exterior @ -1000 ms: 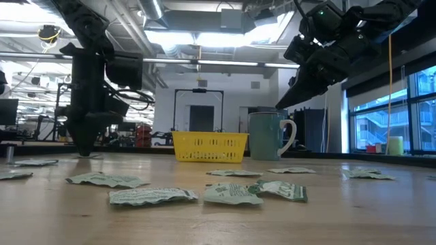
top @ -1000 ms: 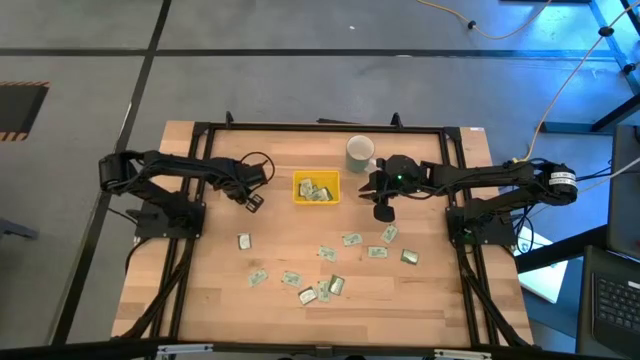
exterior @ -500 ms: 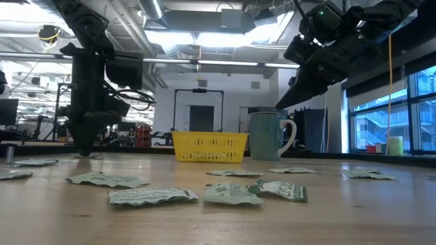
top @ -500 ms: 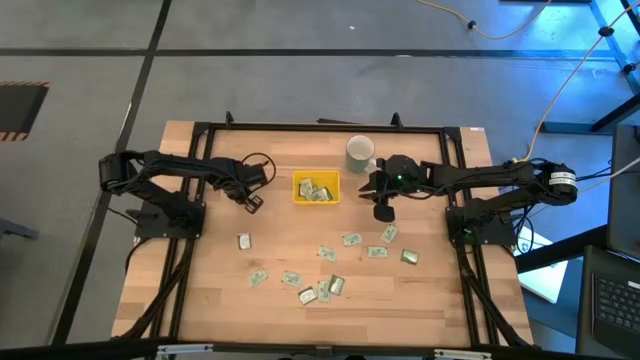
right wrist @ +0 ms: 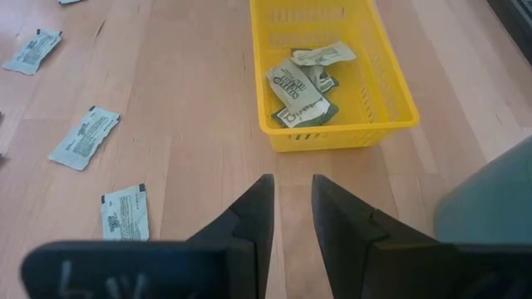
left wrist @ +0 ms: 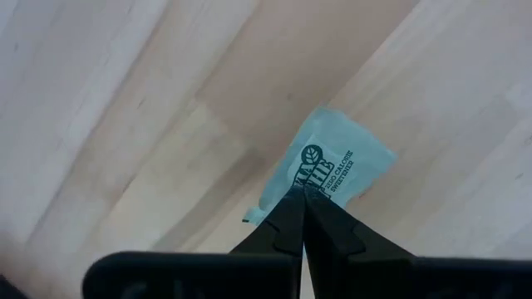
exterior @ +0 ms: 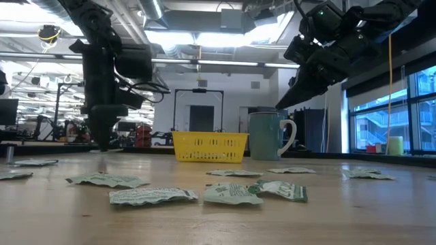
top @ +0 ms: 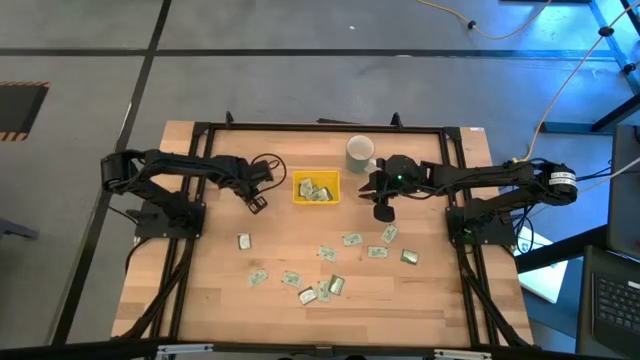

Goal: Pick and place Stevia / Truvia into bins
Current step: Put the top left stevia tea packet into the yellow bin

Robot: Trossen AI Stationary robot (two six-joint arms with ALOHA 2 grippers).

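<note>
Left of the yellow tray (top: 316, 189), the left gripper (left wrist: 301, 193) pinches a pale green sachet (left wrist: 328, 170)

Sachet (left wrist: 328, 170) lower edge hidden behind left gripper (left wrist: 301, 193) fingertips; mug (right wrist: 489, 195) cut off — picture edge.

floor (top: 300, 80): grey, dark seams, around the table | ceiling lights (exterior: 204, 37): bright strips above me | windows (exterior: 381, 116): right side beyond my fingers, daylight | doorway (exterior: 201, 116): dark frame far ahead | yellow cable (top: 560, 75): across the floor
</note>
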